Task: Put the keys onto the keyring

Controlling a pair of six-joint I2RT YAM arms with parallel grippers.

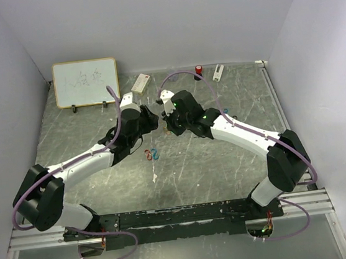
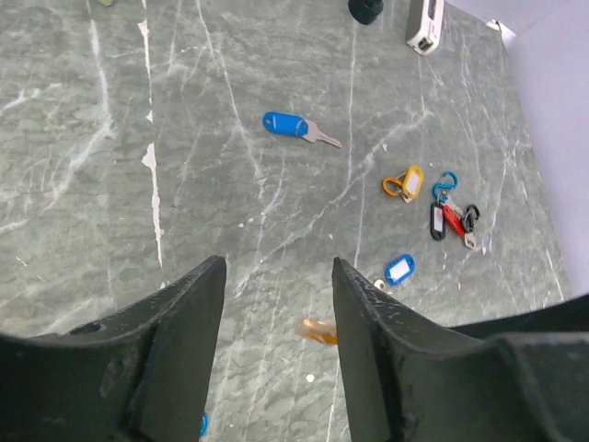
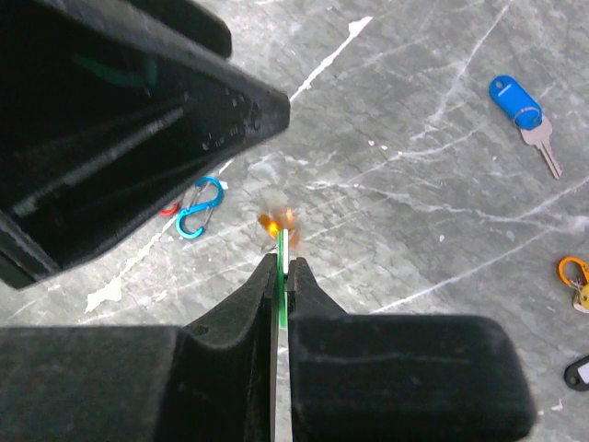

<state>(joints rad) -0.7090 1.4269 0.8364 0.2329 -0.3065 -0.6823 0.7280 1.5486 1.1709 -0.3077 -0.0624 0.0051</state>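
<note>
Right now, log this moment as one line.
left end effector: open | right end effector: shut on thin green plastic tag | blue-tagged metal key: loose on marbled grey table

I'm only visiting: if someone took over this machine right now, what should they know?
Left gripper: open, empty.
Right gripper: shut on a thin green tag, with a blurred orange bit at its tip.
On the table: a blue-tagged key, another blue tag, a yellow tag, a red-and-black bunch.
Done: cannot tell if any is ringed. Left: at least the two blue ones.
</note>
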